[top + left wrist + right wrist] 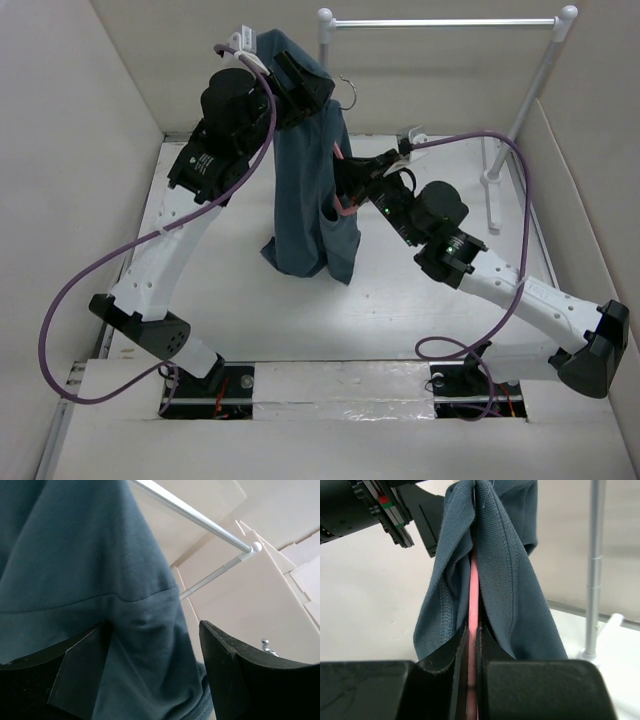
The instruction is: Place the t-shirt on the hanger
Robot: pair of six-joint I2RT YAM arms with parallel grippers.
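Note:
The teal t-shirt (pixel 305 200) hangs in a long fold from high above the table down to its surface. My left gripper (pixel 296 72) is up at the shirt's top. In the left wrist view it (pixel 155 672) stands open, and loose t-shirt (pixel 90 565) cloth lies between the two fingers (pixel 235 675). The pink hanger (pixel 473 600) runs upright inside the shirt, and my right gripper (pixel 472 647) is shut on its thin bar. T-shirt (pixel 515 590) fabric drapes on both sides of that bar. From above, bits of the hanger (pixel 338 152) and its silver hook (pixel 347 92) show beside the cloth.
A white clothes rack with a metal bar (pixel 440 22) stands at the back right, its post (pixel 522 105) coming down to a foot (pixel 490 178) on the table. Pale walls close in on the left, back and right. Purple cables (pixel 90 300) loop off both arms.

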